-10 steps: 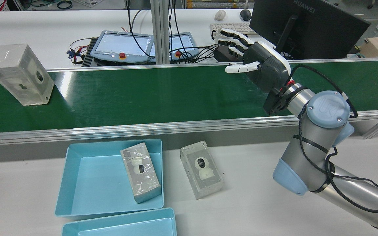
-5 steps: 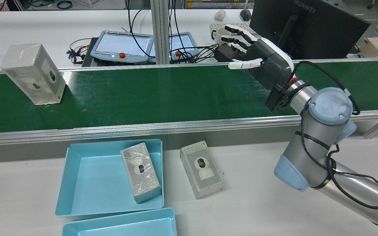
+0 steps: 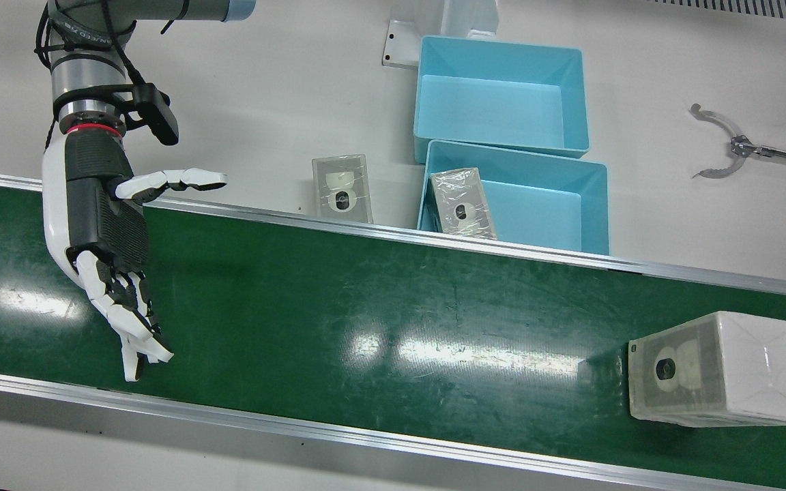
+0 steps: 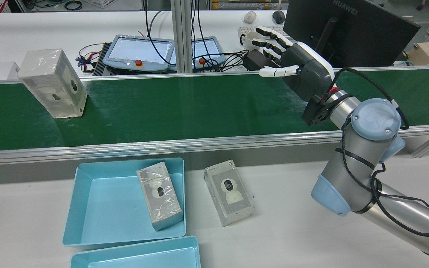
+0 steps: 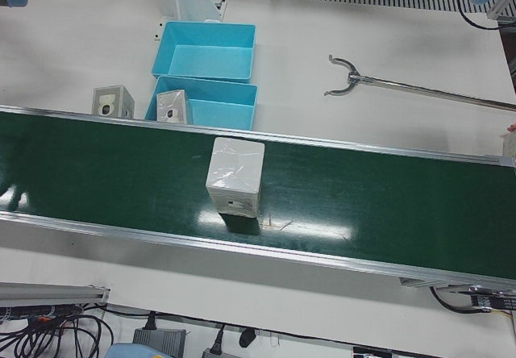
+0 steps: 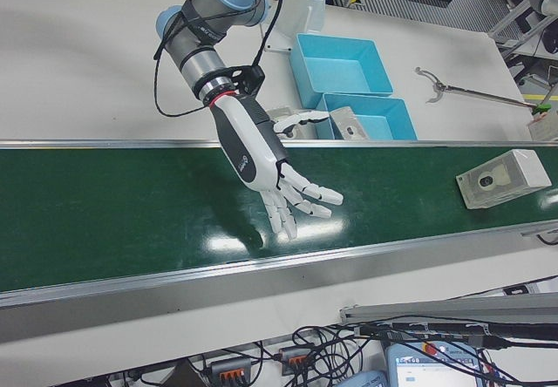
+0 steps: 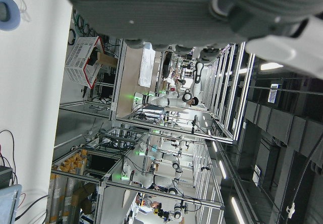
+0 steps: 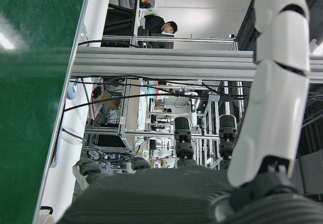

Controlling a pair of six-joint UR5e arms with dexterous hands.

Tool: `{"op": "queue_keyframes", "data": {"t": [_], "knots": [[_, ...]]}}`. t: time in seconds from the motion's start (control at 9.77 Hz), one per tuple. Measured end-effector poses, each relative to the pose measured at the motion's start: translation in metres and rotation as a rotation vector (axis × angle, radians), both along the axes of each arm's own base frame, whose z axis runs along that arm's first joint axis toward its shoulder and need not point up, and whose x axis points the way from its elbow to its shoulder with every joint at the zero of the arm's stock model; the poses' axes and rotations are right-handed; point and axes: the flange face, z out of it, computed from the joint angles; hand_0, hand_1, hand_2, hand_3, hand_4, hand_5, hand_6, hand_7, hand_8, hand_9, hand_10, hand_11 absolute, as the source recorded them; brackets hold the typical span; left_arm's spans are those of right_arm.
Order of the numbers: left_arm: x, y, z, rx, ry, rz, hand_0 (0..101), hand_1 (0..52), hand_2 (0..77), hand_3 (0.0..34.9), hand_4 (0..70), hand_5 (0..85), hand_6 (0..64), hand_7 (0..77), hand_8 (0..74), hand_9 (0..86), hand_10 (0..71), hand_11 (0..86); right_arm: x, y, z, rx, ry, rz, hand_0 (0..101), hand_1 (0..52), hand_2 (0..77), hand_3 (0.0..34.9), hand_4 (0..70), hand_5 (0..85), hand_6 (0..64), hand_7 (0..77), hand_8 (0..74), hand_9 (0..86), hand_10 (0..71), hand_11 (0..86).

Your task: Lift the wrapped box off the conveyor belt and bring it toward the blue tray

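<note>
A wrapped white box [image 4: 52, 83] stands upright on the green conveyor belt [image 4: 184, 108], at its left end in the rear view. It also shows in the front view [image 3: 720, 368] and the left-front view [image 5: 235, 176]. My right hand [image 4: 300, 70] is open and empty, fingers spread, and hovers over the belt far to the right of the box; the front view [image 3: 106, 232] shows it too. A blue tray [image 4: 88, 208] on the table before the belt holds another wrapped box [image 4: 159, 195]. My left hand shows only as a palm edge [image 7: 176, 12] in its own view.
A third wrapped box [image 4: 229, 192] lies on the table right of the tray. A second blue tray [image 4: 136, 257] sits at the near edge. A metal grabber tool [image 3: 727, 143] lies on the table. Teach pendants [image 4: 138, 52] and a monitor [image 4: 345, 33] stand behind the belt.
The box on the belt has moved right along it in the rear view. My right hand has risen slightly and shifted a little right, still open.
</note>
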Motion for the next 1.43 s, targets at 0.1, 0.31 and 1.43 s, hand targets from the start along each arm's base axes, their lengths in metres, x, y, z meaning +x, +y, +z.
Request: {"op": "queue_keyframes", "data": {"t": [0.1,0.31,1.43], "knots": [[0.0,0.0,0.0,0.0,0.0,0.0,0,0.0,1.1,0.0,0.5,0.5,0.0,0.5,0.5,0.0,0.0,0.0,-0.0006,0.0002,0.0002,0.0,0.001,-0.001,45,12.0,14.7,30.0,10.9,16.4,0.0,20.2,0.0,2.2,1.1,2.7],[0.0,0.0,0.0,0.0,0.0,0.0,0,0.0,1.1,0.0,0.0,0.5,0.0,0.5,0.5,0.0,0.5,0.0,-0.0013,0.0004,0.0003,0.0,0.001,-0.002,45,12.0,14.7,30.0,10.9,17.5,0.0,20.7,0.0,2.2,1.1,2.7],[0.0,0.0,0.0,0.0,0.0,0.0,0,0.0,1.1,0.0,0.0,0.5,0.0,0.5,0.5,0.0,0.5,0.0,-0.0041,-0.0006,0.0026,-0.005,0.004,-0.004,44,11.5,15.3,30.0,12.0,19.6,0.0,20.7,0.0,2.7,1.6,3.8]]}}
